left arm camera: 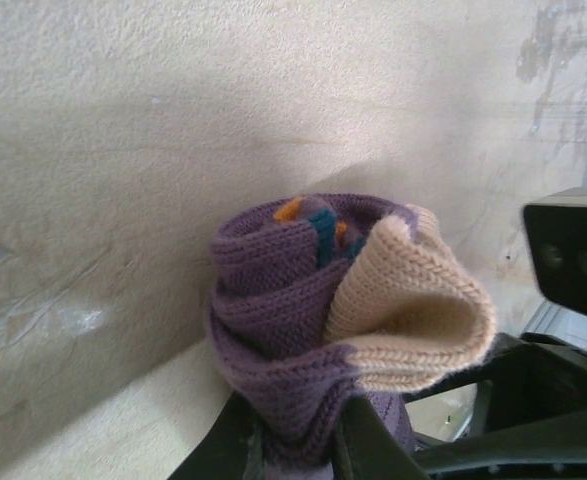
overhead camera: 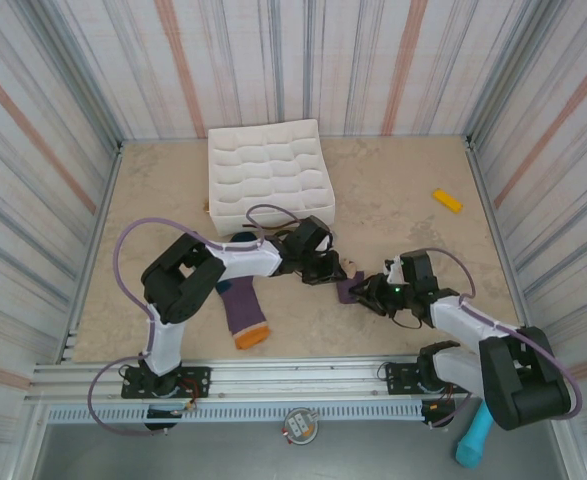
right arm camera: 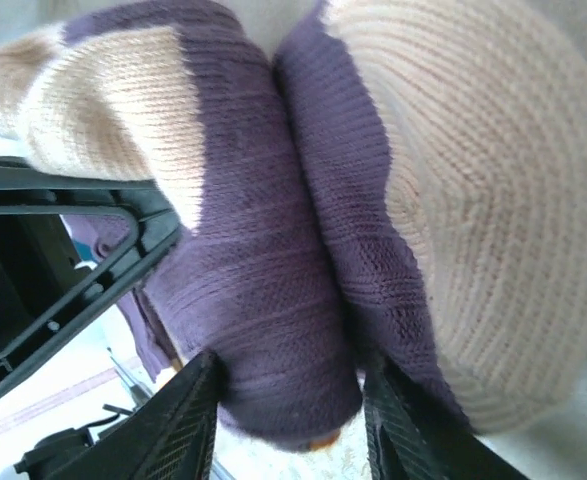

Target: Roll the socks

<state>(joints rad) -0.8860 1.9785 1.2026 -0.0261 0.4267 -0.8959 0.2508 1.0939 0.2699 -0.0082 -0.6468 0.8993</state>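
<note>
Closest to the arms, 1 flat sock (overhead camera: 241,308) lies on the table (overhead camera: 413,225). Its orange toe is at the near end, and it is not rolled yet. A bit farther in, the right gripper (right arm camera: 293,410) has its 2 fingers on both sides of the rolled sock (right arm camera: 273,250). I cannot tell if they squeeze it or just touch it. The left gripper (left arm camera: 298,445) pinches the bottom of that same roll tight, and the cream cuff curls open on top. To do this well, I think 1 gripper should hold the roll firm while the other slowly pulls the cuff over it, so it does not pop open. Far back sits the white tray (overhead camera: 228,205).
</note>
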